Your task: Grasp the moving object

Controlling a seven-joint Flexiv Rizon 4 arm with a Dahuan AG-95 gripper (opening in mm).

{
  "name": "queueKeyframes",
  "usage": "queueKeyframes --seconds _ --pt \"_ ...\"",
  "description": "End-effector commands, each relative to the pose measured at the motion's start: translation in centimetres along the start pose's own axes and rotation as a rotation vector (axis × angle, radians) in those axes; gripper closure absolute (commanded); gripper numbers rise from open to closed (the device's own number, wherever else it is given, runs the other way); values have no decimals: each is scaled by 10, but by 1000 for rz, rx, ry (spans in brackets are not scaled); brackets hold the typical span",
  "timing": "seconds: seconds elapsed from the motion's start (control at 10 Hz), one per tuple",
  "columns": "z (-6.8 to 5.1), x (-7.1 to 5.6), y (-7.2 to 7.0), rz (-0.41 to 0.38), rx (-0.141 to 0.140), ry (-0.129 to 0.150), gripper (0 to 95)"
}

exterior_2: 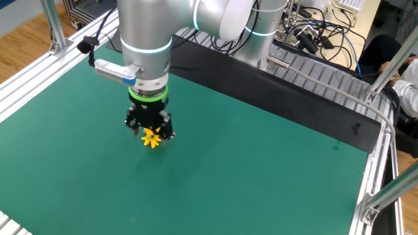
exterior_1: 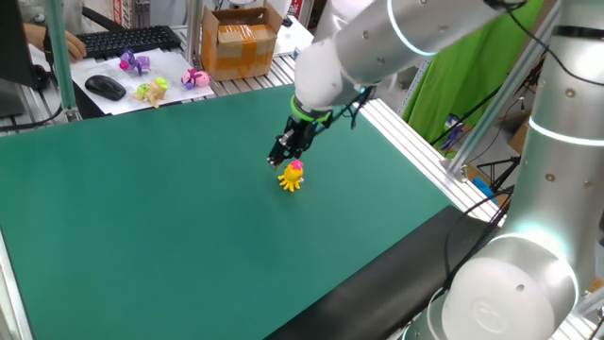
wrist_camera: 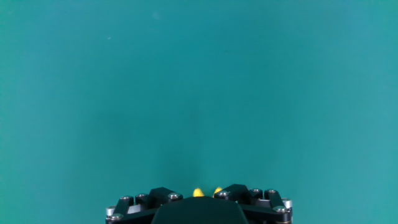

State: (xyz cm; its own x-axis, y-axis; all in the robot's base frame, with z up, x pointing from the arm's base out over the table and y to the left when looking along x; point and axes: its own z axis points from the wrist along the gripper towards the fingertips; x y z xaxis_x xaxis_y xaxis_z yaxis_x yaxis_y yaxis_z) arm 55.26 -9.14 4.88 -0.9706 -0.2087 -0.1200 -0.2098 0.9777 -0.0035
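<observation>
The moving object, a tiny yellow octopus toy (exterior_1: pixel 292 178) with a pink top, sits on the green mat near its middle. It also shows in the other fixed view (exterior_2: pixel 151 138). My gripper (exterior_1: pixel 286 159) hangs straight down right over it, its black fingers low on either side of the toy (exterior_2: pixel 151 130). The jaws look open, with the toy between them and not clamped. In the hand view only two yellow leg tips (wrist_camera: pixel 198 193) peek out above the gripper's black body; the rest of the toy is hidden.
The green mat (exterior_1: pixel 170 227) covers the table inside aluminium rails (exterior_1: pixel 415 142). Beyond the far edge lie a purple octopus toy (exterior_1: pixel 133 63), a pink-and-white one (exterior_1: pixel 195 78), a yellowish toy (exterior_1: pixel 151 91), a mouse (exterior_1: pixel 105 87), a keyboard (exterior_1: pixel 127 41) and a cardboard box (exterior_1: pixel 243 42).
</observation>
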Motion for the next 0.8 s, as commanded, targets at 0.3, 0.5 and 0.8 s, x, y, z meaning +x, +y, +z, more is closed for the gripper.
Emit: queueKeyframes --seconds 0.3,0.5,0.8 --pt "0 8 -6 2 -13 7 190" --pt "7 12 -8 2 -15 1 190" --pt "12 21 -6 7 -28 1 380"
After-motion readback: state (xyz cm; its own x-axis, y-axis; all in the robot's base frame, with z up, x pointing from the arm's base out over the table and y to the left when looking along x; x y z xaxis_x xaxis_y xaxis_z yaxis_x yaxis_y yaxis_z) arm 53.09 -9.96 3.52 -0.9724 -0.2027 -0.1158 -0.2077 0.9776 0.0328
